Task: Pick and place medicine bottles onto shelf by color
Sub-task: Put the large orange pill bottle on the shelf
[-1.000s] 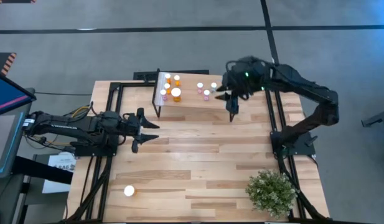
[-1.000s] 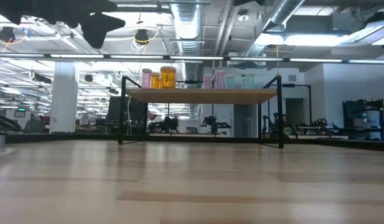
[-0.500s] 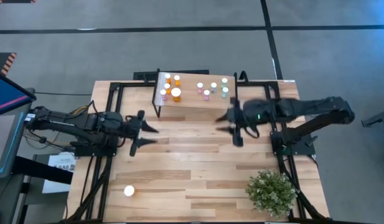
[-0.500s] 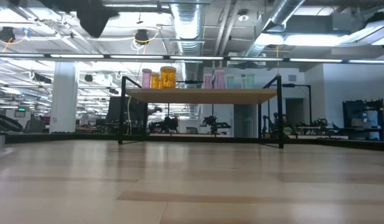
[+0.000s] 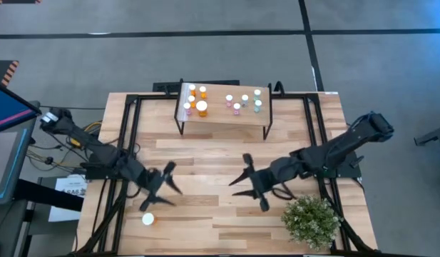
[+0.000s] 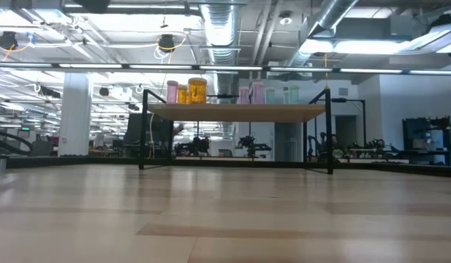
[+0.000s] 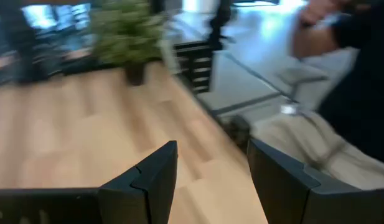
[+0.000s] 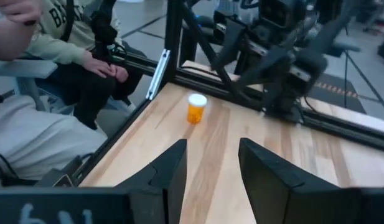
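Observation:
The shelf (image 5: 223,118) stands at the table's far side on thin black legs. On it stand the medicine bottles: orange ones (image 5: 199,100) at its left end, pink ones (image 5: 234,103) in the middle, teal ones (image 5: 257,100) at the right. The low view shows them in a row (image 6: 197,90). One orange bottle (image 5: 147,219) stands upright on the table near the near-left corner, also seen in the right wrist view (image 8: 196,107). My left gripper (image 5: 174,178) hovers open just right of and beyond that bottle. My right gripper (image 5: 239,175) is open over the table's middle, pointing left.
A green potted plant (image 5: 310,220) stands at the near-right corner, close to my right arm; it also shows in the left wrist view (image 7: 126,37). A seated person (image 8: 61,56) is beyond the table's near-left edge. Bare wood lies between the shelf and the grippers.
My right gripper has left the shelf's right end and swung toward the near edge and leftward, over the table's middle. My left gripper has moved toward the near edge, toward the lone orange bottle. The bottles have stayed in place.

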You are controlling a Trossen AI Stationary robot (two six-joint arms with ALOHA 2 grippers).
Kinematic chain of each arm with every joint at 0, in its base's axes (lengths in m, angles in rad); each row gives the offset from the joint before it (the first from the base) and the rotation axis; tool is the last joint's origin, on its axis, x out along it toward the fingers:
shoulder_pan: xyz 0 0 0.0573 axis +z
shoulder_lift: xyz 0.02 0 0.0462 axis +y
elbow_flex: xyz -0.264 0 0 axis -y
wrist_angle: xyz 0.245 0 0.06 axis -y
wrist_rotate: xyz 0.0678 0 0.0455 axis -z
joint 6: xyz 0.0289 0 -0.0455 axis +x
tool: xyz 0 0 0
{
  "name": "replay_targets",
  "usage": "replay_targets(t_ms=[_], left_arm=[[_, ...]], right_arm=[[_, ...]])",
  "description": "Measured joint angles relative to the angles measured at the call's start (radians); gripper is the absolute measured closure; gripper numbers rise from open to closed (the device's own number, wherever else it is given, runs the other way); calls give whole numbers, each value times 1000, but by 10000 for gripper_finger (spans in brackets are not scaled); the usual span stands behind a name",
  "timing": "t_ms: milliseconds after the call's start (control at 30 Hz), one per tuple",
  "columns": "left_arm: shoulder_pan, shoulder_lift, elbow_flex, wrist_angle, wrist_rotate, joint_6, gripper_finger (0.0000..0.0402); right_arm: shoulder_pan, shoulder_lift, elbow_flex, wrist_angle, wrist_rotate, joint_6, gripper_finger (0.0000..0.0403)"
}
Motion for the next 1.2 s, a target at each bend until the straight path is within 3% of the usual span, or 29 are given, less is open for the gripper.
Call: replay_targets(t_ms=[167,267,500,667,767,933,1200], left_arm=[[-108,44,0,58,-9,160,220],[-134,17,0,55,-64,230,220],[-136,-69,0,-65,-82,104,220],[-123,-118,0,-162,-264,-45,220],[-85,-130,0,-191,-355,-57,220],[-2,-118,0,-202,-423,-71,220],[44,-87,1,-303,-436,-280,220]], right_arm=[[1,124,1,140,-8,36,237],[0,217,8,266,-8,24,237],[-6,340,97,250,-8,-49,236],[-14,308,116,130,2,-86,233],[-31,246,116,-18,103,-77,236],[-84,167,116,-149,154,-58,248],[-122,103,116,-217,151,-78,264]])
